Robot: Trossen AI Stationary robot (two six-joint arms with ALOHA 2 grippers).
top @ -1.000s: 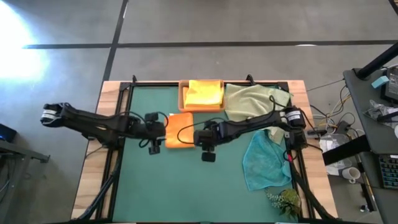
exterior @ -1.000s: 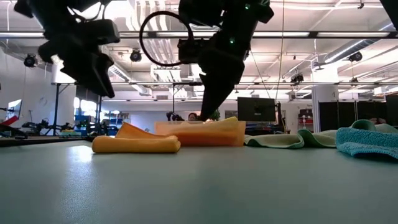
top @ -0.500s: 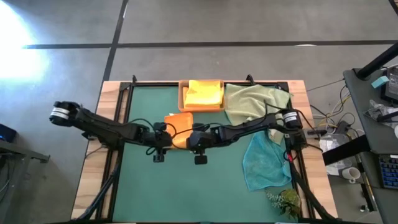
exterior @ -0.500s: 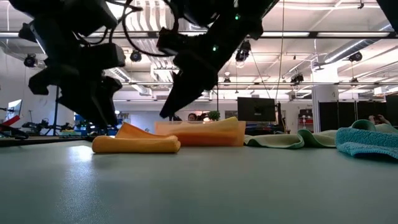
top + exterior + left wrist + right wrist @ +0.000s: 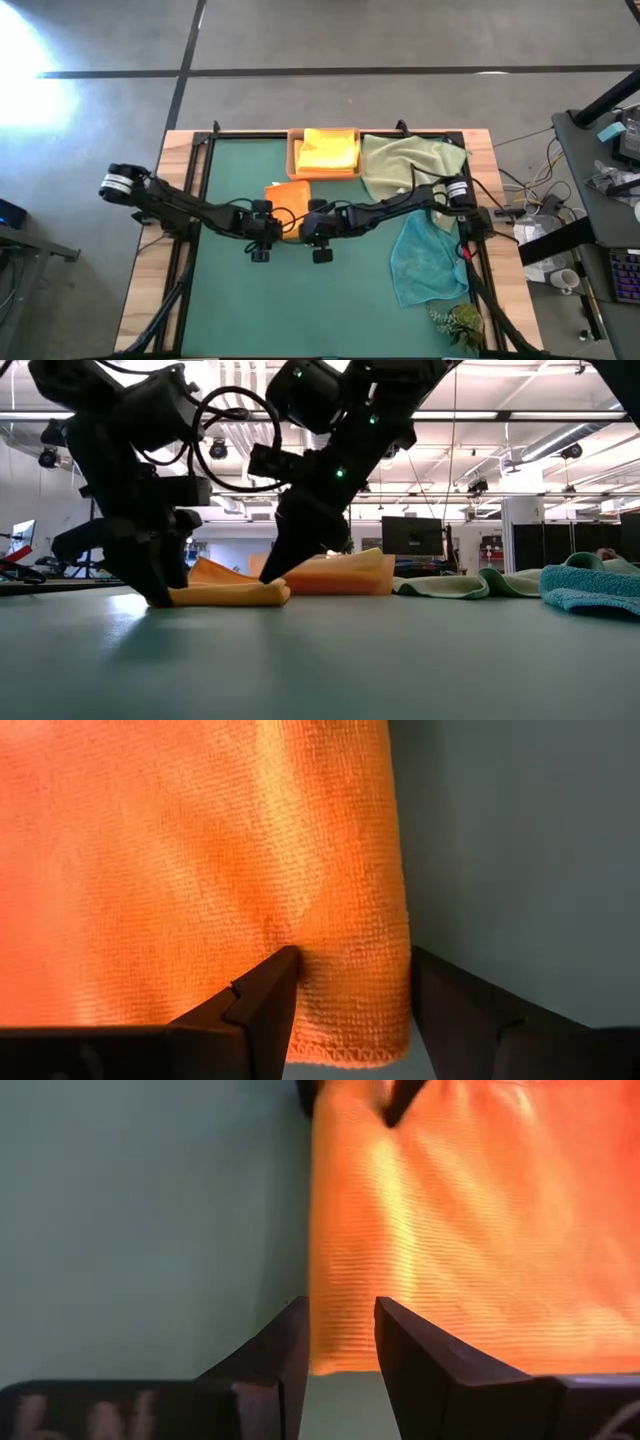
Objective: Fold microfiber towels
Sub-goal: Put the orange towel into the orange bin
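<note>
A folded orange towel (image 5: pixel 288 194) lies flat on the green mat (image 5: pixel 230 300). My left gripper (image 5: pixel 262 238) stands open at the towel's near left corner (image 5: pixel 360 1020); that corner lies between its fingers. My right gripper (image 5: pixel 320 236) is open at the near right corner (image 5: pixel 335 1345), one finger over the cloth and one over the mat. In the low view both grippers are down at the towel (image 5: pixel 225 594), the left gripper (image 5: pixel 160 596) at one end and the right gripper (image 5: pixel 274 576) at the other. A yellow towel (image 5: pixel 328 150) lies in the orange plastic tray. My left gripper comes slanting down from the table's left. One fingertip (image 5: pixel 270 982) rests on the towel's top just inside the near left corner, where the cloth shows a small dent; the other finger (image 5: pixel 455 1005) stands over the mat beside the near edge. The towel lies flat. My right gripper comes slanting down from the table's right and straddles the towel's near edge at the right corner. One finger (image 5: pixel 415 1350) lies over the cloth, the other (image 5: pixel 280 1355) over the mat. Whether they touch the cloth I cannot tell.
The orange plastic tray (image 5: pixel 294 152) stands at the mat's far edge. A pale green towel (image 5: pixel 405 160) lies crumpled at the far right and a teal towel (image 5: pixel 425 262) at the near right. A small sprig of greenery (image 5: pixel 455 322) lies at the near right corner.
Both grippers have come down onto the orange towel's near corners. The left one moved toward the table's right and down, the right one toward the left and down, rolling its wrist. The towel has stayed flat in place.
</note>
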